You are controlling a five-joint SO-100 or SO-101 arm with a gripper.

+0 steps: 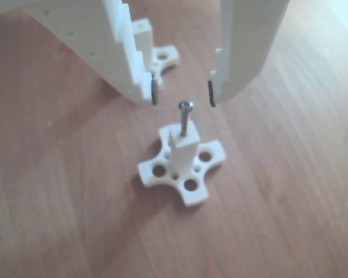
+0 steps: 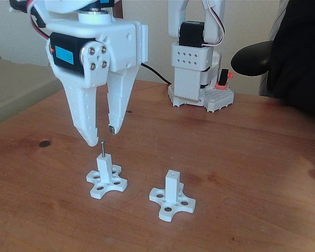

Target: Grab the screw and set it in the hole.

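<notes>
A thin dark screw (image 1: 185,120) stands upright in the top of a white post (image 1: 183,152) with a cross-shaped base. Its shank fills the hole, so the hole itself is hidden. In the fixed view the screw (image 2: 102,148) rises from the left post (image 2: 105,169). My gripper (image 1: 183,94) hangs just above it, open, with one white finger on each side of the screw head and a gap to both. The fixed view shows the gripper (image 2: 102,135) with its fingertips (image 2: 92,140) level with the screw's head and nothing held.
A second white post (image 2: 171,193) with a cross base stands to the right on the wooden table (image 2: 252,173); it is behind my left finger in the other view (image 1: 146,36). The arm's base (image 2: 195,79) sits at the back. A dark chair (image 2: 296,52) is at the right edge.
</notes>
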